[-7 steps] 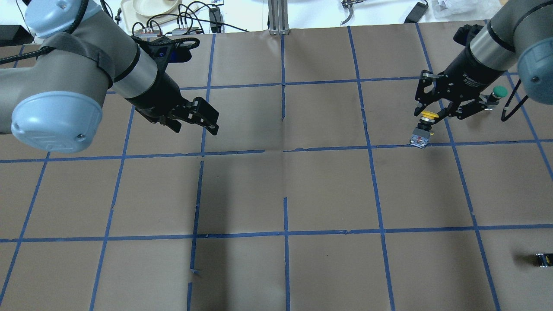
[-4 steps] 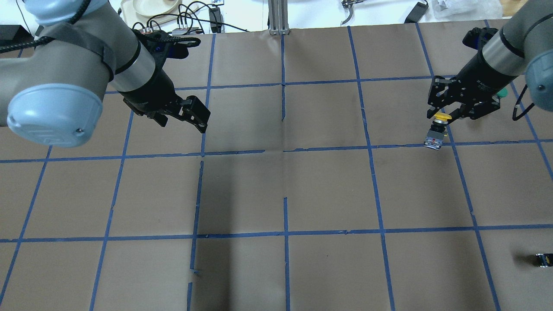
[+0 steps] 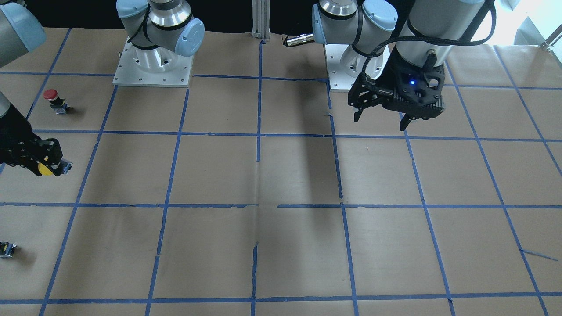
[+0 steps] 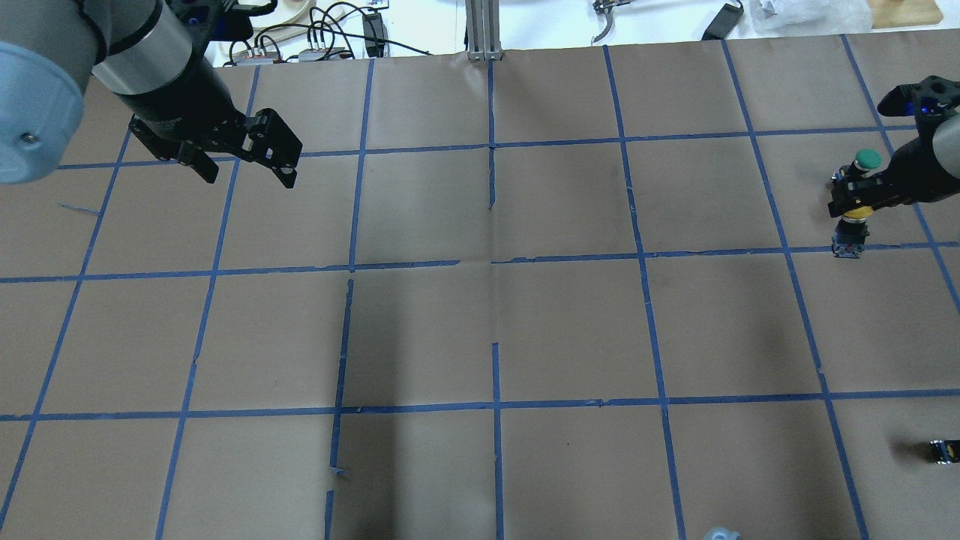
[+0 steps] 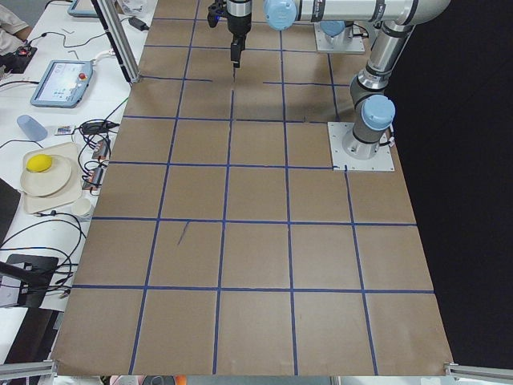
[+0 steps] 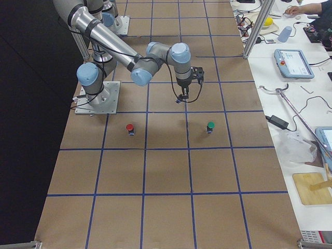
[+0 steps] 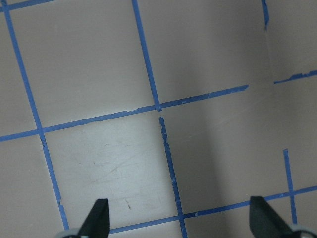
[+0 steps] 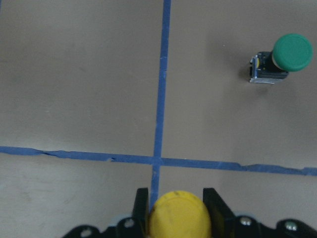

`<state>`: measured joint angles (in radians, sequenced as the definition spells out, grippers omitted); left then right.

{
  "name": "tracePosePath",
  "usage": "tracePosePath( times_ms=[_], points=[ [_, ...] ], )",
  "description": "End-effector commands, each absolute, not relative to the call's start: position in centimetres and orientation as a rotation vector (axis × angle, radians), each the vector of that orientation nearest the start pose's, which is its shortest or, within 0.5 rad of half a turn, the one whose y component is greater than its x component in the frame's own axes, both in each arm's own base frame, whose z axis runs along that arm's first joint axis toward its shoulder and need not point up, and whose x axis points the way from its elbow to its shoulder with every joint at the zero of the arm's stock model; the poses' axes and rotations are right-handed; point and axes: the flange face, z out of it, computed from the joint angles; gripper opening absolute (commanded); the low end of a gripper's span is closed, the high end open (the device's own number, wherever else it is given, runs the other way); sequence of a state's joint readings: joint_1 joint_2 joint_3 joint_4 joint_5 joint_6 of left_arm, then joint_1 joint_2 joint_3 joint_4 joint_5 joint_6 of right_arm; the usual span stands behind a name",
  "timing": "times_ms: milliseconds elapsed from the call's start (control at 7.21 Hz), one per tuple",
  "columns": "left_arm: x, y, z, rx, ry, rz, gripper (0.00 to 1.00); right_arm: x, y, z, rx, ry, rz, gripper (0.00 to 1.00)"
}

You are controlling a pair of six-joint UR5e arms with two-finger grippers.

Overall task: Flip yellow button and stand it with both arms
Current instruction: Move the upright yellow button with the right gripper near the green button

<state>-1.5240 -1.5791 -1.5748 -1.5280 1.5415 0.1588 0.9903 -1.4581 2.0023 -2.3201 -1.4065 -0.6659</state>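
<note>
My right gripper [image 4: 851, 204] is shut on the yellow cap of the yellow button [image 4: 854, 213] at the table's far right. The button's grey-black switch body [image 4: 847, 245] sticks out past the fingers. The cap fills the bottom of the right wrist view [image 8: 179, 214], between the two fingers. In the front-facing view the gripper [image 3: 40, 163] and the cap [image 3: 44, 170] are at the left edge. My left gripper [image 4: 247, 169] is open and empty above the far left of the table. Its fingertips [image 7: 100, 214] show wide apart over bare paper.
A green-capped button [image 4: 868, 158] stands just behind the right gripper and shows in the right wrist view [image 8: 291, 52]. A red-capped button [image 3: 51, 95] stands near the right arm's base. A small dark component [image 4: 943, 450] lies at the front right. Blue tape grids the brown paper.
My right gripper has carried the yellow button rightward, close to the green button. My left arm has pulled back toward the far left, still open.
</note>
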Motion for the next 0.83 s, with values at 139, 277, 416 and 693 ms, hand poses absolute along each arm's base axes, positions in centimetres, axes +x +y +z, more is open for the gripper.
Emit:
tracePosePath(
  times_ms=[139,277,416,693],
  points=[
    [-10.9,-51.1,48.4,0.129,3.164,-0.018,1.0,-17.8,-47.4,26.8,-0.257,3.162,-0.598,0.03],
    [-10.9,-51.0,48.4,0.11,3.165,-0.018,1.0,-18.4,-47.0,26.7,-0.202,3.16,-0.641,0.04],
    [-11.0,-51.0,48.5,0.035,3.17,-0.017,1.0,-20.0,-46.2,26.6,-0.134,3.166,-0.638,0.04],
    [-10.9,-50.7,48.4,0.002,3.172,0.043,1.0,-21.1,-44.2,25.3,-0.055,3.112,-0.648,0.04]
  ],
)
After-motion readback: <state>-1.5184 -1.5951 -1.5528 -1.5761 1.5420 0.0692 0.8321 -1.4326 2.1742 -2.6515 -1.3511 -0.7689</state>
